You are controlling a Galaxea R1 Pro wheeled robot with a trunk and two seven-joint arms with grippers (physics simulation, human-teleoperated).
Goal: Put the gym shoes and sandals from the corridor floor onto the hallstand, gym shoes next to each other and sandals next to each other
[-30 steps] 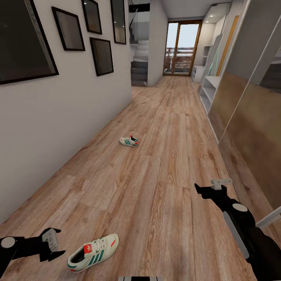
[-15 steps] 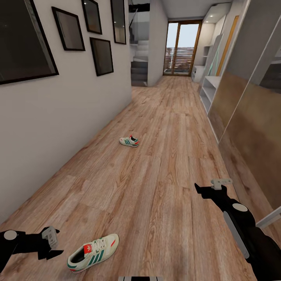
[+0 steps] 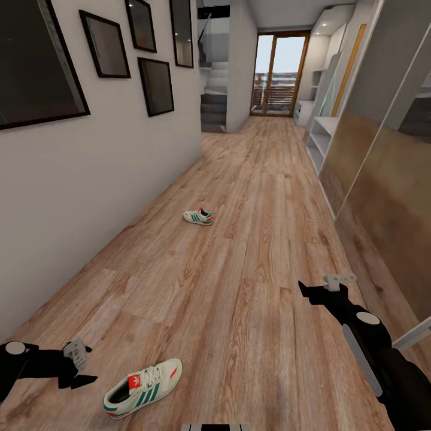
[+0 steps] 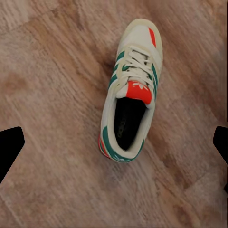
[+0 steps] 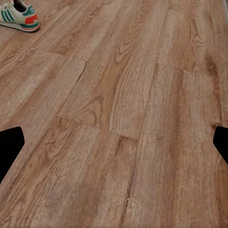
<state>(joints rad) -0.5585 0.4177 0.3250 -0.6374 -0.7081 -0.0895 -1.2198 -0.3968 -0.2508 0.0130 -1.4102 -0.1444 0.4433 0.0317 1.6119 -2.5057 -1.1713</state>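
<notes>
One cream-white gym shoe [image 3: 142,388] with green stripes and a red tongue label lies on the wood-plank corridor floor [image 3: 239,281], close in front of me. In the left wrist view this gym shoe [image 4: 130,90] lies below the wide-open fingers [image 4: 10,148]. My left gripper [image 3: 79,363] hovers open just left of it, apart from it. The second gym shoe [image 3: 198,216] lies farther down the corridor near the left wall, and its heel [image 5: 19,15] shows in the right wrist view. My right gripper [image 3: 323,285] hangs open over bare floor. The sandals are out of view.
White shelf units [image 3: 321,139] line the right wall beyond tall brown sliding panels [image 3: 383,197]; I cannot tell which one is the hallstand. Dark picture frames [image 3: 157,87] hang on the left wall. A stair opening [image 3: 214,96] and a glass door [image 3: 279,73] lie at the far end.
My left gripper and wrist have shifted slightly up in the head view, beside the near shoe. Shoes, right arm and camera are unchanged.
</notes>
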